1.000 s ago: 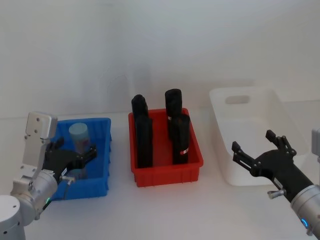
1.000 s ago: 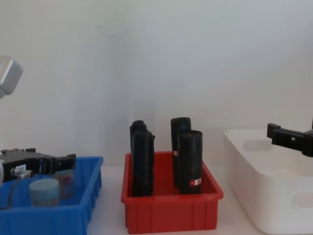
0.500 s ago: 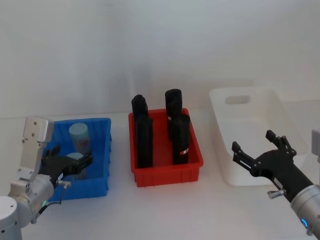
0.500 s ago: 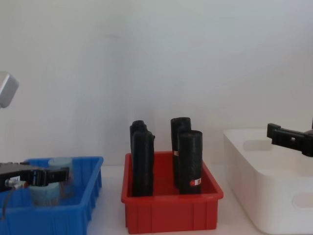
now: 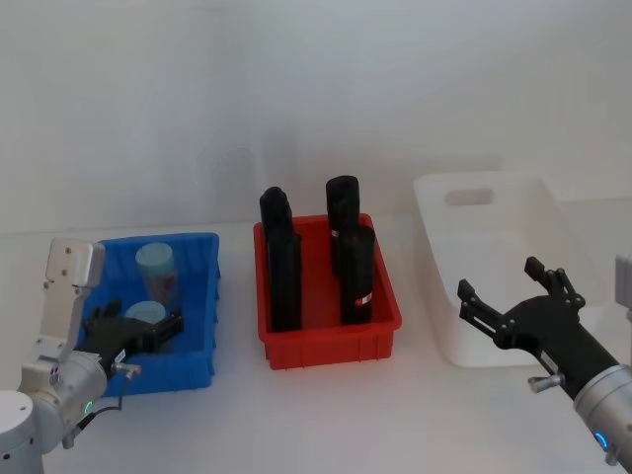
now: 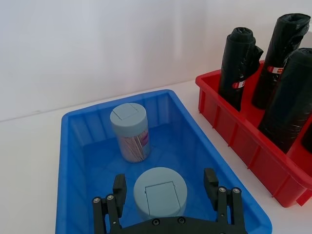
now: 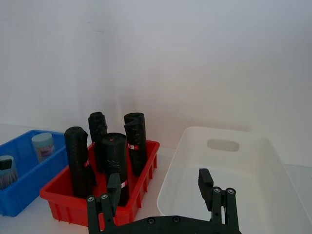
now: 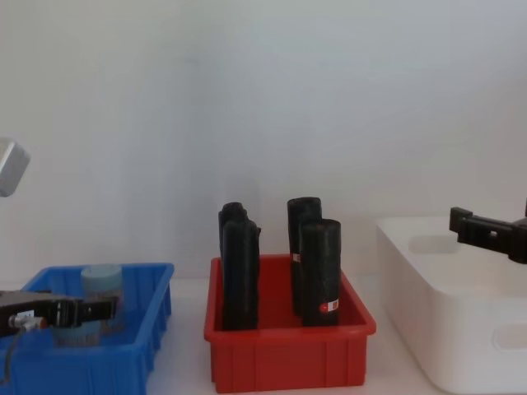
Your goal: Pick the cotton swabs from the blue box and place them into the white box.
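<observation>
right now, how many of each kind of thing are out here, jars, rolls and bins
cotton swab jars: 2
black rolls: 4
blue box: 1
red bin: 1
white box: 1
total: 9

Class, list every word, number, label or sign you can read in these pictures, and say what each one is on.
No text is legible anywhere.
Red-and-white labels on the black rolls: print too small to read.
Sticker on the farther cotton swabs jar: blurred, unreadable.
Blue box, red bin, white box: no markings visible.
</observation>
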